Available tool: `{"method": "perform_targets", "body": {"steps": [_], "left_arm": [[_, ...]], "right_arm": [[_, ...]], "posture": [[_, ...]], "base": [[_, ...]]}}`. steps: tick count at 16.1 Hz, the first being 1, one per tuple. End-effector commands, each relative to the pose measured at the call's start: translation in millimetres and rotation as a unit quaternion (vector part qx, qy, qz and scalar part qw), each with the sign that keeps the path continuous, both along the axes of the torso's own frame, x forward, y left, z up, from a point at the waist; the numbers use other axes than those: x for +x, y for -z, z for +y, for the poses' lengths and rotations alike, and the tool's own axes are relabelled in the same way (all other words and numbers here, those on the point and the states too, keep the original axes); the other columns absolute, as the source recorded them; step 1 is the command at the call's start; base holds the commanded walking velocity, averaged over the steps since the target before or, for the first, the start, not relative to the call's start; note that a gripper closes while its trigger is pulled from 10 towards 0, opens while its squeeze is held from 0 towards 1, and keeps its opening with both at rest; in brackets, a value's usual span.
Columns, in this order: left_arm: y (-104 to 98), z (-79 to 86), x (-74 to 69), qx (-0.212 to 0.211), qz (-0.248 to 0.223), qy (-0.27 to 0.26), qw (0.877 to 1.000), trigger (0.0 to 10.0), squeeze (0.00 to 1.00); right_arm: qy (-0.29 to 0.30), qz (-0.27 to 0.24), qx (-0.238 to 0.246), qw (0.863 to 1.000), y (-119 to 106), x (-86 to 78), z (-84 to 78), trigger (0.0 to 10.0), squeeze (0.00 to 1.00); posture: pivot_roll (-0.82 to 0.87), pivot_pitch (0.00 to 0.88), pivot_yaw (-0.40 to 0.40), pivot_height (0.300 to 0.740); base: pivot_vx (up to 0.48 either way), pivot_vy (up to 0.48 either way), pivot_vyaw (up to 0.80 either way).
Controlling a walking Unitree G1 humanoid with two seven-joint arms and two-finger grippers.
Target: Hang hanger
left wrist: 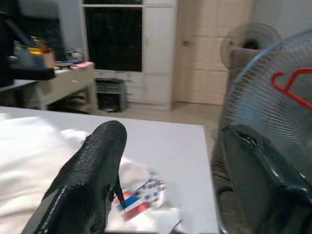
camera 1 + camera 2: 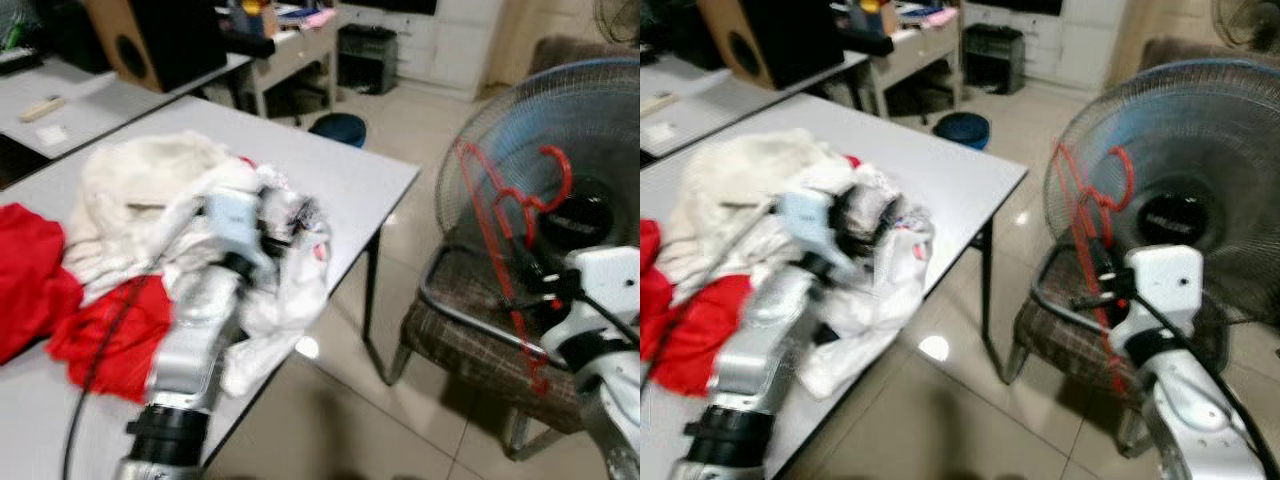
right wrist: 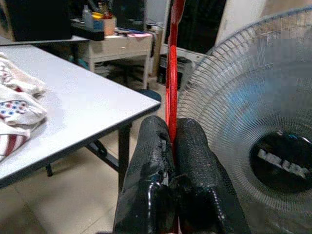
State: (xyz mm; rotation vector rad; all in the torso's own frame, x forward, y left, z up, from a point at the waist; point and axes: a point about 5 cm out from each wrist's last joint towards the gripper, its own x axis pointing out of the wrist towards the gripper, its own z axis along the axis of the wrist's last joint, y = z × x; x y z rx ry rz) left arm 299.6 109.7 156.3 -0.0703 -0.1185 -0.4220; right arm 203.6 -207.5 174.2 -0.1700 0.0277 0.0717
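A thin red hanger (image 2: 497, 228) stands upright in front of a large fan (image 2: 600, 120), its hook (image 2: 556, 165) at the top. My right gripper (image 3: 173, 130) is shut on the hanger's red bar (image 3: 171, 73), low on the right beside the chair (image 2: 470, 335). Over the clothes on the table, my left gripper (image 1: 175, 161) is open. Its black fingers (image 1: 92, 170) are spread wide with nothing between them, above a white patterned garment (image 1: 141, 197).
A pile of white clothes (image 2: 150, 185) and red clothes (image 2: 105, 335) covers the grey table (image 2: 350, 170). A blue stool (image 2: 337, 128) sits on the tiled floor beyond the table corner. Desks, a speaker (image 2: 150, 40) and cabinets stand at the back.
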Motion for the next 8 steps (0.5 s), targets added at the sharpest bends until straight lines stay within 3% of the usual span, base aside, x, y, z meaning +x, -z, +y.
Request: {"method": "perform_targets", "body": {"steps": [1, 6, 8], "left_arm": [[1, 14.7, 1.4, 0.014, 0.003, -0.033, 0.999, 10.0, 0.00], [4, 14.4, 0.7, 0.013, 0.009, -0.045, 0.999, 10.0, 0.00], [7, 13.3, 0.8, 0.009, 0.022, -0.048, 0.999, 10.0, 0.00]], "right_arm": [[-0.014, -0.016, 0.003, 1.000, -5, 3.2, 6.2, 10.0, 0.00], [-0.007, -0.019, -0.010, 1.000, -6, 9.0, -1.5, 10.0, 0.00], [-0.004, -0.018, -0.028, 0.999, -9, 11.1, -9.5, 10.0, 0.00]], "posture": [[-0.12, 0.000, 0.041, 0.740], [-0.12, 0.000, 0.033, 0.740], [-0.12, 0.000, 0.028, 0.740]], "base": [[0.000, -0.480, 0.80], [0.000, -0.480, 0.80], [0.000, 0.000, 0.80]]}}
